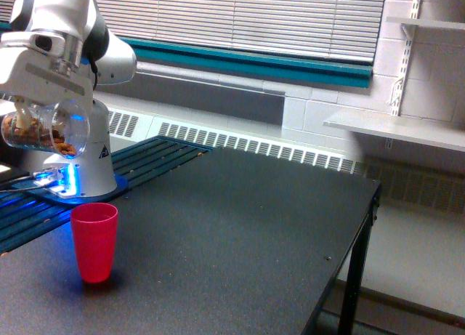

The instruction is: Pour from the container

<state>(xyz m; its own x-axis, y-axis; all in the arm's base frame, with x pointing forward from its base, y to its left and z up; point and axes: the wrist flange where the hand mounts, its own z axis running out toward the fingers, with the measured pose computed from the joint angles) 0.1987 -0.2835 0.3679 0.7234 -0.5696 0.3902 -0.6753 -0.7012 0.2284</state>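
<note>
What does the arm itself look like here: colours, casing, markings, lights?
The arm has smooth, rounded white-grey casings with a dark band at one joint. Its white conical base carries a small dark triangular marking and glows blue at the foot. The gripper is a blocky white-grey unit. No loose cables show on the arm.

No legible text or labels anywhere.

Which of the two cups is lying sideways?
The clear cup in the gripper, holding brown pieces. The red cup stands upright on the table.
</note>
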